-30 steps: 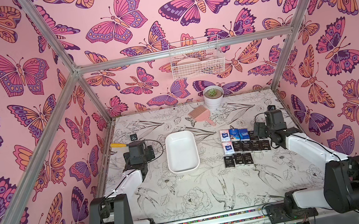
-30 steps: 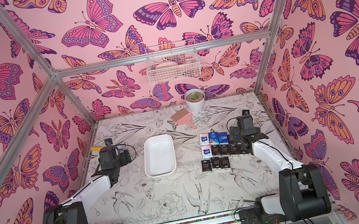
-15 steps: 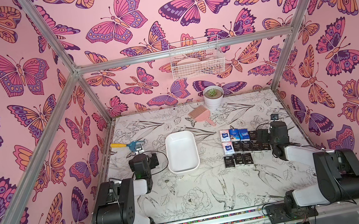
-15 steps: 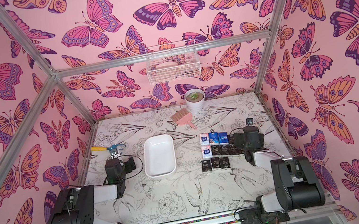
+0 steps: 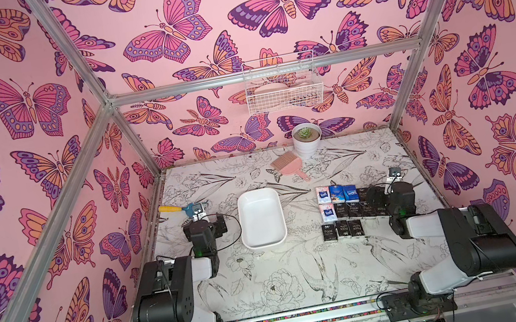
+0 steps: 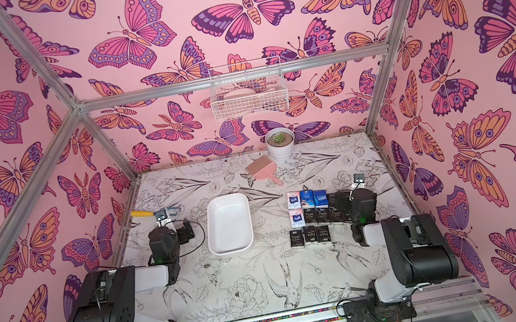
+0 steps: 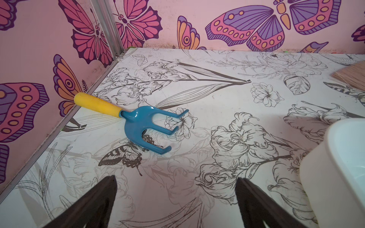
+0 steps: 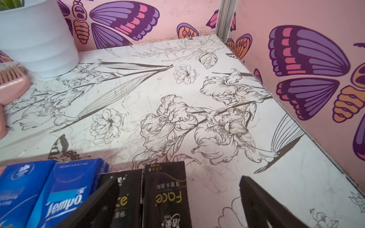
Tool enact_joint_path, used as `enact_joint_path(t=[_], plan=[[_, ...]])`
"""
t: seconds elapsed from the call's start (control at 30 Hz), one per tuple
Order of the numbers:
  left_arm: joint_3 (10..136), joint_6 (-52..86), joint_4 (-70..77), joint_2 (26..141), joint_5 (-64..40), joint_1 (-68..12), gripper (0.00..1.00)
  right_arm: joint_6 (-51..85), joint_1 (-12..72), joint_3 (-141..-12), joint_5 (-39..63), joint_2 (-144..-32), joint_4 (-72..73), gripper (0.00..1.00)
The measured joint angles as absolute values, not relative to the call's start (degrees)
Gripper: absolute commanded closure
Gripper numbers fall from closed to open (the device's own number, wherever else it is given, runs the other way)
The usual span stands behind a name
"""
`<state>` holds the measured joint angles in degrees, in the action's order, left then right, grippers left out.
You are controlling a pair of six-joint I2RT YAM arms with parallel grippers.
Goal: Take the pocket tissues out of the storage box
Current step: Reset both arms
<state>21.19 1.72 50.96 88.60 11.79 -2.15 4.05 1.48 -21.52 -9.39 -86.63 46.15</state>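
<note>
box: shallow white plastic storage box (image 5: 260, 218) with rounded corners, mid-table; in both top views the inside looks bare, no packet visible in it
tissues: small flat rectangular pocket tissue packets (image 5: 345, 209), mostly black with white lettering, a few blue, two white-pink, laid in rows on the floral table top, well apart from the box on the right arm's side; also seen in a top view (image 6: 313, 216)
progress: judging by the layout, unloading looks done or nearly so; nothing left in the box that I can see
left gripper: left gripper (image 7: 175, 201) low over bare table, just beside the box wall (image 7: 335, 167); jaws spread wide, nothing between them
right gripper: right gripper (image 8: 177, 205) over the end of the packet rows; jaws at full spread, holding nothing. One finger (image 8: 94, 203) overlaps a black packet (image 8: 126, 197) in the wrist view; can't tell if touching. Neighbouring black "Face" packet (image 8: 166, 195) sits between the fingers, free
handling: packets likely light, soft, squashy; film wrap probably slick, so gentle pinch, not hard squeeze
grip point: across the short width, mid-length; edges of packed neighbours touch, so a finger may nudge the next one
risk: tight rows, easy to knock the layout
clutter: blue plastic hand fork with yellow handle (image 7: 130, 118) near the left wall; pink dustpan brush (image 5: 287, 163) and round white plant pot (image 5: 306, 140) at the back; white wire basket (image 5: 282, 84) on the wall. None in the way
</note>
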Motion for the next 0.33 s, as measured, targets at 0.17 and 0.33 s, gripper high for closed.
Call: enact_joint_path(t=[0.17, 0.33], plan=[[21.2, 1.7, 51.0, 88.6, 11.8, -2.2, 0.00, 4.1, 1.5, -21.5, -9.4, -86.6, 46.7, 0.01], [21.2, 1.7, 51.0, 88.6, 11.8, -2.2, 0.00, 4.0, 1.5, -21.5, -9.4, -86.6, 46.8, 0.01]])
